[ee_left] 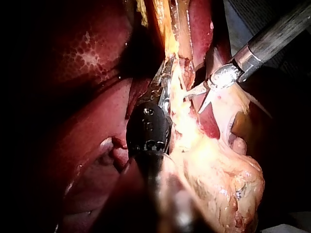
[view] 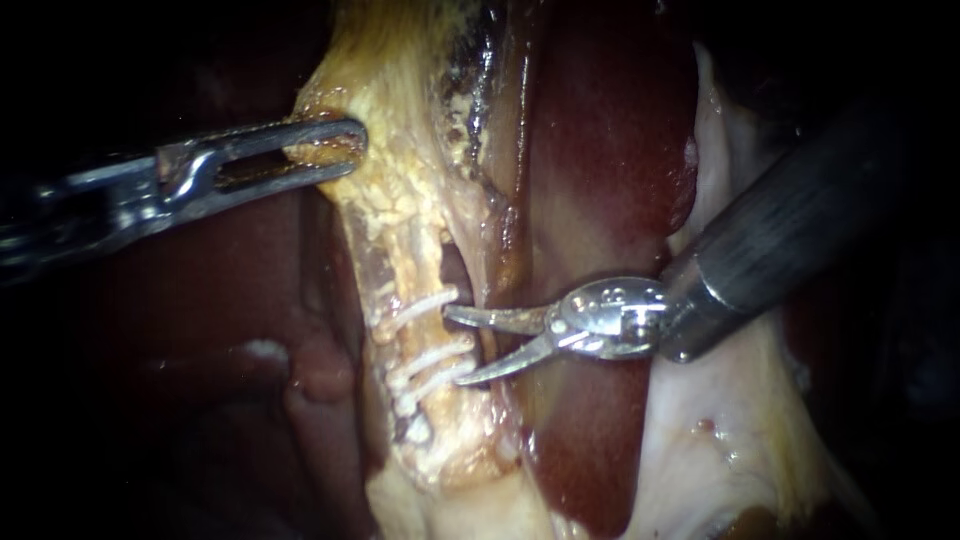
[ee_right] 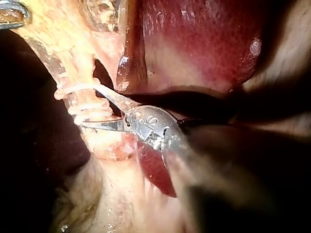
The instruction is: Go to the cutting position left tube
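Dark red liver (view: 600, 150) fills the background of the endoscope view, with blackness at both edges and a pale membrane (view: 720, 440) spreading toward the lower right. Your left tube (view: 405, 260) sits in the centre-left of the frame as a yellowish strand. Its long axis runs nearly vertical, from the upper middle down to the lower middle, leaning slightly right as it descends. Three white clips (view: 425, 308) cross it side by side in its lower half, one above and two close together below. A small dark window (view: 455, 268) separates the tube from the tissue on its right. Your right instrument (view: 452, 346) comes in from the right across the liver, its end effector spread moderately wide and holding nothing. The upper tip lies just beside the top clip and the lower tip at the lowest clip, both against the tube's right edge. Your left instrument (view: 335, 152) enters from the left, its end effector clamped on the yellow tissue (view: 400, 120) above the clipped stretch. Nothing lies between your right end effector and the tube except the clips themselves.
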Robot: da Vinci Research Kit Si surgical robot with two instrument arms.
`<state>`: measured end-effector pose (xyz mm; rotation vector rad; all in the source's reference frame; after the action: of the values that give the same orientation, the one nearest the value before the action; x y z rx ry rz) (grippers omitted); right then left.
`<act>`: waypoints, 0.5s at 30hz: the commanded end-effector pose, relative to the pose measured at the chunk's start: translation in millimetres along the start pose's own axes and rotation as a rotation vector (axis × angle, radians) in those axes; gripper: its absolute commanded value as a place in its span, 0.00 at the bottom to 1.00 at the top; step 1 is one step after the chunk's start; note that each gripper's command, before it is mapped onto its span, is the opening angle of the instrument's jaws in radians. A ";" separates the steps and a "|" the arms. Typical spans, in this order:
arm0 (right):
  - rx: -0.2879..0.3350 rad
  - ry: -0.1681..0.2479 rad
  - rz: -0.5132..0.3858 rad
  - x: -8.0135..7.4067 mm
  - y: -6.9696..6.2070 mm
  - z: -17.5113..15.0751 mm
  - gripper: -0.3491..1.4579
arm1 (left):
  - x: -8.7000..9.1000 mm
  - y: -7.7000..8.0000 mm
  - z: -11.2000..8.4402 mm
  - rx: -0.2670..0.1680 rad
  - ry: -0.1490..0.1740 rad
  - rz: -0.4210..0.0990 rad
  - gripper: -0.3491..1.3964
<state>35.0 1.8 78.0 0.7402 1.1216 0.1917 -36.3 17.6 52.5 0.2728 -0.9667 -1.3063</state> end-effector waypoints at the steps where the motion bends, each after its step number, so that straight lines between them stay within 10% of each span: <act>1: 0.000 -0.003 0.000 0.0 0.1 0.1 0.98 | 0.0 0.0 0.0 -0.001 0.000 0.000 0.00; 15: 0.092 0.031 -0.012 1.1 -0.6 1.2 0.97 | 0.0 0.1 0.0 0.000 0.000 0.000 0.00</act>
<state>36.6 1.2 77.0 0.8330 1.1742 0.1358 -36.2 17.6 52.6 0.2721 -0.9664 -1.3062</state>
